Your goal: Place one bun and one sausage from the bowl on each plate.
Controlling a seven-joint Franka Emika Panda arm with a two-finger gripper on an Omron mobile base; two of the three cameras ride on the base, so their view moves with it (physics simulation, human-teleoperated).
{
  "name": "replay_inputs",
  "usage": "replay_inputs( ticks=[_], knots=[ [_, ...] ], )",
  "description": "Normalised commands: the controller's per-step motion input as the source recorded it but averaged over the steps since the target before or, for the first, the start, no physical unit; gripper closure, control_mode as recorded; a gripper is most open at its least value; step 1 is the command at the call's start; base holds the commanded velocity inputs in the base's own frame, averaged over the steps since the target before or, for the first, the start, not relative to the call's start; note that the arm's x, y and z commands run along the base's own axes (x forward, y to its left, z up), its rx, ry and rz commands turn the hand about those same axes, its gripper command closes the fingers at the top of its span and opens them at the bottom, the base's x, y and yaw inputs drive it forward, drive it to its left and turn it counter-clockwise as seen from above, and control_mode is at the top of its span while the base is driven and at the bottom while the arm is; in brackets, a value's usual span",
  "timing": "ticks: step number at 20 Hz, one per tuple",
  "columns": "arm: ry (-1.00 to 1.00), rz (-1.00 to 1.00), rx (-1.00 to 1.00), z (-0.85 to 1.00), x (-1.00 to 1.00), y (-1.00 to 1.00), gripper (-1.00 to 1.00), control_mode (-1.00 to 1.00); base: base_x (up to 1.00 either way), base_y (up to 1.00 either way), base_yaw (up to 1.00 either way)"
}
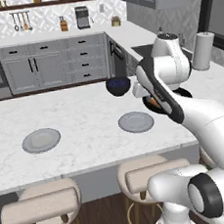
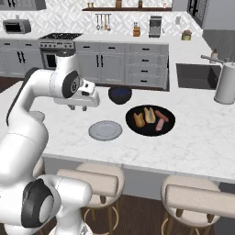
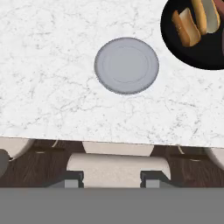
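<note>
no readable text (labels or signs) anywhere.

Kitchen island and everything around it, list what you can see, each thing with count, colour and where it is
plates: two, grey, flat on the island, one beside the black bowl, the other far off toward the other end
black bowl: one, glossy, on the island next to the nearer plate
buns: two, golden-tan, in the black bowl
sausages: two, reddish, in the black bowl beside the buns
blue bowl: one, dark blue, on the island behind the black bowl
paper towel roll: one, white, upright by the sink
stools: beige cushions, under the island's near edge
gripper: one, white, above the counter left of the nearer plate, holding nothing
</note>
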Motion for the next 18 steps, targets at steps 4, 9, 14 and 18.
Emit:
replay_inputs(
  ticks=[4,9,14,18],
  knots=[
    [0.0,-0.12,-0.02,-0.07,0.21,0.11,-1.0,-1.0,0.0,0.0,0.0],
    [0.05,-0.2,-0.07,-0.26,0.77,-0.44,-1.0,-1.0,0.0,0.0,0.0],
    [0.11,0.0,0.01,-0.19,1.0,-1.0,-1.0,-1.0,0.0,0.0,0.0],
    [0.09,0.01,0.0,-0.72,1.0,-1.0,-1.0,-1.0,0.0,0.0,0.0]
  ],
)
